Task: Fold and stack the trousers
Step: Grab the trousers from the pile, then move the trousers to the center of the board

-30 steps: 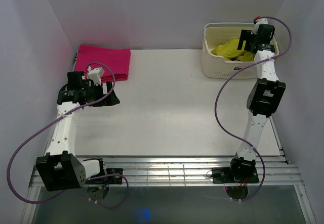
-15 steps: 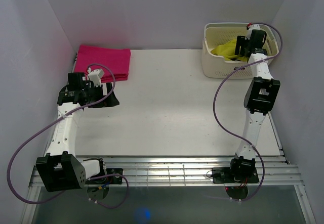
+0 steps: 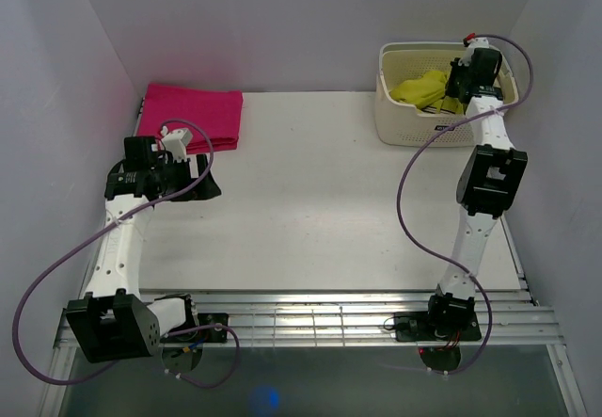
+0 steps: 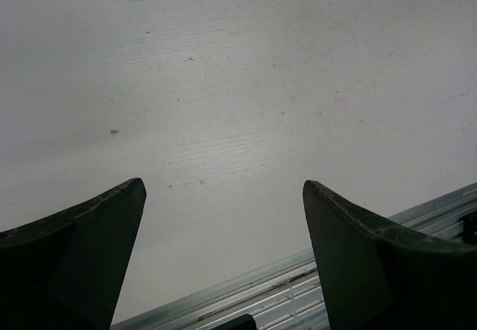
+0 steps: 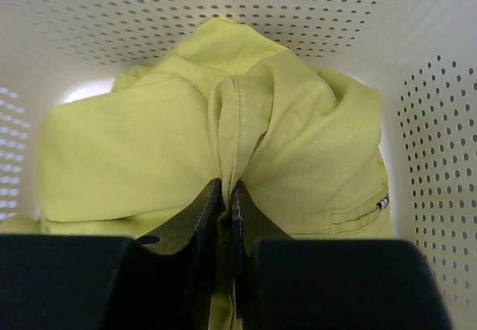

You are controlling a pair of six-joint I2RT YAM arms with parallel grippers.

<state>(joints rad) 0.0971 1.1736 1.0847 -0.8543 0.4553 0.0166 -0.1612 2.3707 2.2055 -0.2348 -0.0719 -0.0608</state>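
The trousers (image 5: 223, 144) are found bunched inside the pale perforated basket (image 3: 403, 127), heaped on its floor and against its back wall. A stitched seam (image 5: 226, 121) is seen running down the middle of the yellow-green heap. A small label (image 5: 382, 203) is made out on the side nearest the basket's right wall.

The right gripper (image 5: 226, 190) is lowered into the basket from above its right rim. Its two dark fingers are pressed almost together on a raised fold along that seam. Only a thin ridge of fabric is caught between them, so the trousers are held by a narrow pinch. Whether the heap is lifted off the basket's floor cannot be told.

The left gripper (image 4: 223, 188) is held well apart from the basket, far to its left and on its near side, over bare table (image 4: 223, 84). Its fingers are spread wide and nothing is gripped between them. Only the white surface and a strip of metal rail (image 4: 313, 293) are seen in the gap.

A folded magenta-pink cloth (image 3: 193, 116) is laid far to the left of the basket, at about the same depth as it. It is touched by neither gripper, and the left gripper is seen just on its near side.
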